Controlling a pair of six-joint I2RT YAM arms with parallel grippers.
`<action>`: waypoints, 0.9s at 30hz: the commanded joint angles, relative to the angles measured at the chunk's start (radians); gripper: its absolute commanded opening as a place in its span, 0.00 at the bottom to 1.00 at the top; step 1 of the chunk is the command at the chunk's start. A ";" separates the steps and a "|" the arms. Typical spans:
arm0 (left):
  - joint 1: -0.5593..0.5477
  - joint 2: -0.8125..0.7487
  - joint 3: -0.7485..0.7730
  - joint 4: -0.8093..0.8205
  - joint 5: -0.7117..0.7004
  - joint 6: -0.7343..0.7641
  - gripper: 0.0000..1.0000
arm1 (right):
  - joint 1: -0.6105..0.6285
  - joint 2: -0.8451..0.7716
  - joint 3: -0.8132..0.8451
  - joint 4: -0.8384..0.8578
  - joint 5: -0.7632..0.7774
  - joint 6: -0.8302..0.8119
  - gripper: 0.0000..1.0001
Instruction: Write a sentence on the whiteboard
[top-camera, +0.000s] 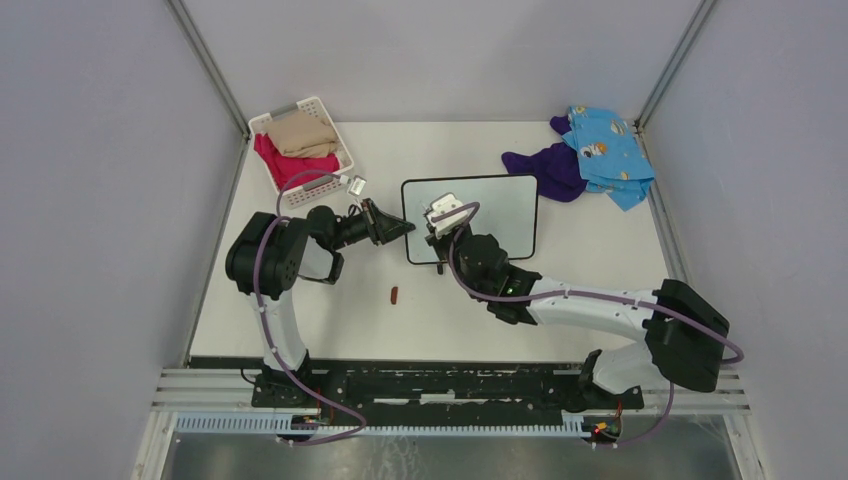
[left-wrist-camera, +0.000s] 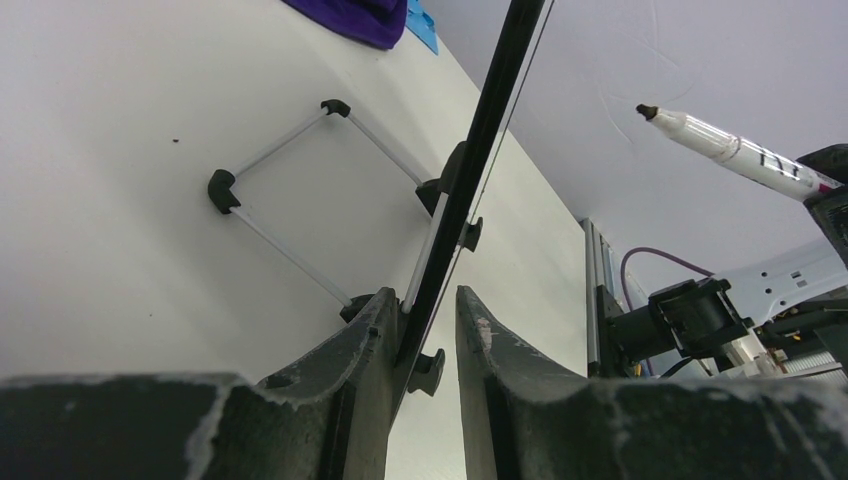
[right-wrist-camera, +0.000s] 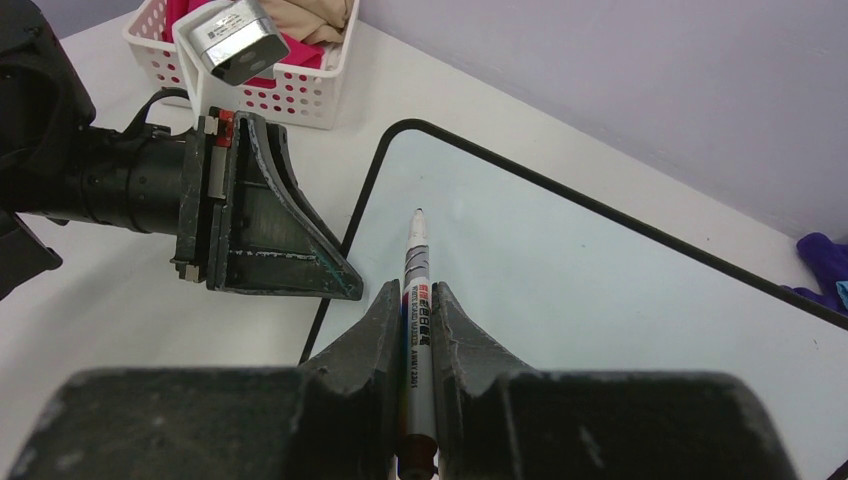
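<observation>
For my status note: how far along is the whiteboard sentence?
Done: the marker is uncapped, and what is likely its cap lies on the table. In hand: the right gripper holds the marker, tip over the whiteboard; the left gripper straddles its edge. Left: the whole sentence; the board looks blank.

We are finding the middle of the table taken up by the whiteboard, with the left gripper straddling its left edge and the right gripper holding a marker over its left part. Bare table is lying open toward the near-left corner, save a small dark-red object, while a basket is crowding the far-left corner and a cloth pile the far-right.
</observation>
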 joint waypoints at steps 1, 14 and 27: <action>0.006 -0.002 -0.001 0.084 0.003 0.031 0.34 | 0.003 0.026 0.054 0.061 0.031 -0.015 0.00; 0.006 -0.003 0.000 0.085 0.003 0.033 0.32 | -0.028 0.076 0.078 0.058 0.033 0.022 0.00; 0.006 -0.004 0.002 0.085 0.002 0.035 0.30 | -0.057 0.101 0.066 0.057 0.021 0.056 0.00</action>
